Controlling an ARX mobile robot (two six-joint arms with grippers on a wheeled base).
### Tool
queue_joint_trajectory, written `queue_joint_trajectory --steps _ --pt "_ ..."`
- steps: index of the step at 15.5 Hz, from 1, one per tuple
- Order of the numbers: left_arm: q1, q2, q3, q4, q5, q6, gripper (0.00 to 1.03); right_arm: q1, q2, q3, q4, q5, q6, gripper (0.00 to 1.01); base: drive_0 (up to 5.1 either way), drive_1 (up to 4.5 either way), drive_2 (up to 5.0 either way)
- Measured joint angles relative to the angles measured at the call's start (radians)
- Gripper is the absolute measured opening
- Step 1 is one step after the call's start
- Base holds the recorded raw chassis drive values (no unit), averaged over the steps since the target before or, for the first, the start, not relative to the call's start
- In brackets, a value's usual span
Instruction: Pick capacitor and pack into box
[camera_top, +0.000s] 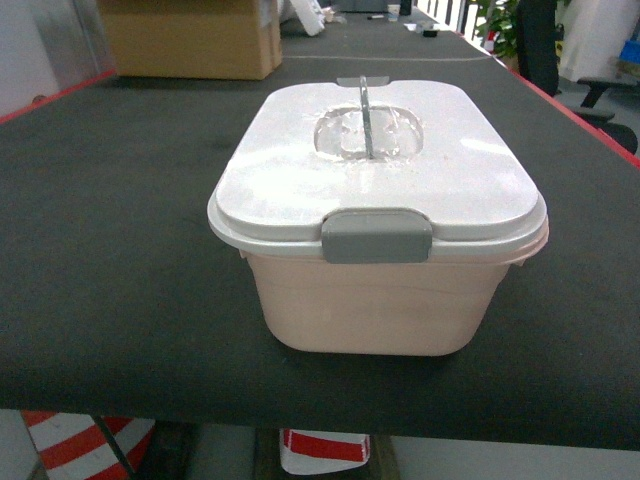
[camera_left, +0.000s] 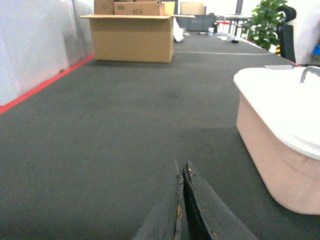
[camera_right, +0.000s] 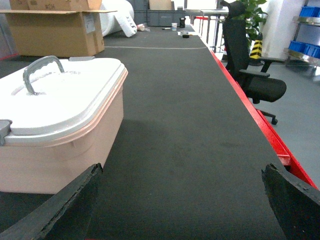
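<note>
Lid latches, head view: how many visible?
2. One grey latch on the near side of the box, closed over the rim; one at the lid's far edge. Side latches, if any, aren't visible.

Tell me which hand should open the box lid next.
Probably the right hand: its fingers are spread wide, with the box close on its left. The left hand is pinched shut beside the box. The lid sits closed, front latch down. No capacitor shows.

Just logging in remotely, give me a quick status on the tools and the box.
Left tool shut, empty. Right tool open, empty. Box on table, lid on, front latch down. No capacitor in sight.
</note>
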Motion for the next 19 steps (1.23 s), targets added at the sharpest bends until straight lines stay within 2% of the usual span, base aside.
queue_joint_trajectory --steps 6,8,9,11,18,19 --pt "0.000 -0.161 0.000 -0.164 0.000 0.000 0.02 0.000 0.000 0.000 0.000 0.000 0.000 0.98 0.0 0.00 0.0" --pt "0.000 -0.237 0.000 -0.251 0.000 0.000 0.02 0.000 0.000 0.000 0.000 0.000 0.000 0.98 0.0 0.00 0.0" --pt "0.000 -0.367 0.000 -0.409 -0.001 0.000 0.02 0.000 0.000 0.000 0.000 0.000 0.000 0.98 0.0 0.00 0.0" --pt "0.000 -0.383 0.000 -0.402 -0.001 -0.001 0.02 0.000 0.000 0.000 0.000 0.000 0.000 0.98 0.0 0.00 0.0" --pt "0.000 -0.385 0.000 -0.398 0.000 0.000 0.96 0.000 0.000 0.000 0.000 0.000 0.000 0.98 0.0 0.00 0.0" --pt "0.000 -0.385 0.000 -0.398 0.000 0.000 0.98 0.000 0.000 0.000 0.000 0.000 0.000 0.98 0.0 0.00 0.0"
